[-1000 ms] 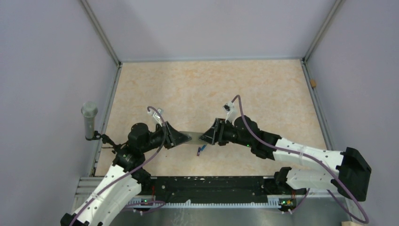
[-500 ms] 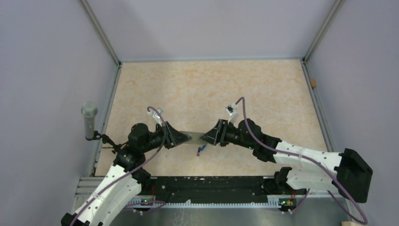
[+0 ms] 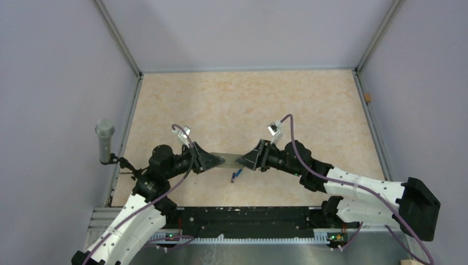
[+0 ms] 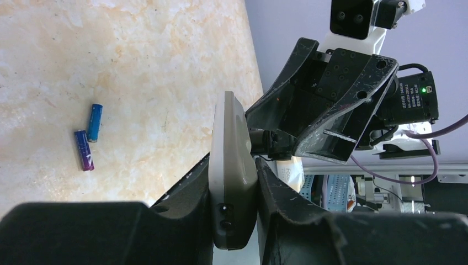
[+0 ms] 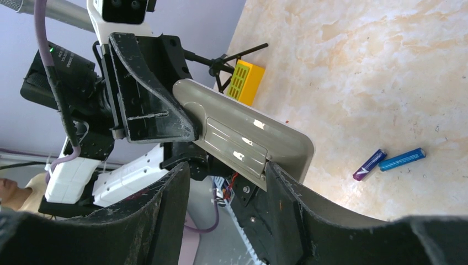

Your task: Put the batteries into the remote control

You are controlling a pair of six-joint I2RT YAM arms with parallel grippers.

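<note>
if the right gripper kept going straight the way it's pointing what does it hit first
The remote control: its grey back sits right at the right gripper tips. The left gripper holding it lies beyond.

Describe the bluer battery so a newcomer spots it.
Find the slim grey-backed remote control raised between the arms. On the beige marbled tabletop nearby lie two cylinders; take the bright blue battery, not the darker purple battery beside it.

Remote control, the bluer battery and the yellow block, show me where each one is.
remote control (image 5: 238,143), right wrist view, on its grey back panel.
blue battery (image 5: 402,159), right wrist view, middle of its barrel.
yellow block (image 5: 248,83), right wrist view, centre of the block.
</note>
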